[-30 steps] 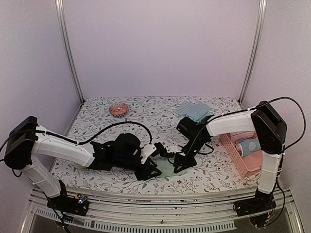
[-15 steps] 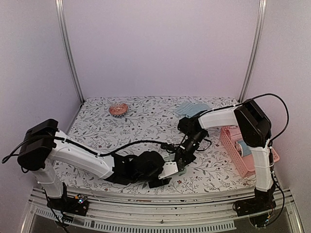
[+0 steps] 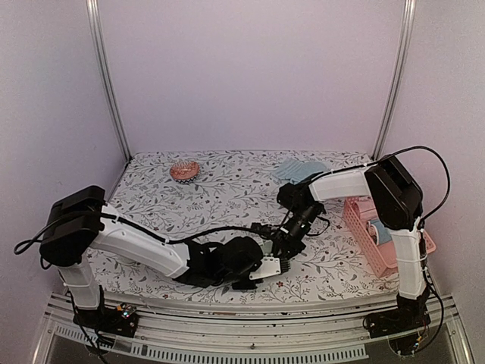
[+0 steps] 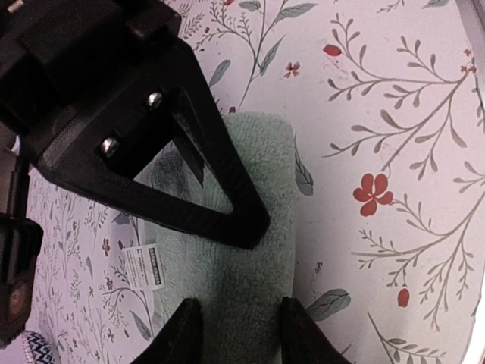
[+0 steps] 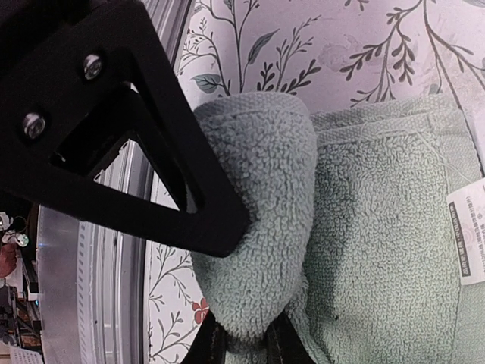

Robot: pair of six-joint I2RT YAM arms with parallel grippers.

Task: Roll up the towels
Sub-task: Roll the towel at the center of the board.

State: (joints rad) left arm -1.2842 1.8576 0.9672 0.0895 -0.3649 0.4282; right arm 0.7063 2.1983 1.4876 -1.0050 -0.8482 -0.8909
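Pinching the green towel (image 5: 379, 189) holds its roll tight (right hand (image 5: 244, 345) clamped on it); left hand (image 4: 241, 331) straddles it, grip unclear.

Below the left gripper (image 4: 242, 284) the green towel (image 4: 265, 152) runs off the edge, and its label's (image 4: 142, 267) print is too small to read
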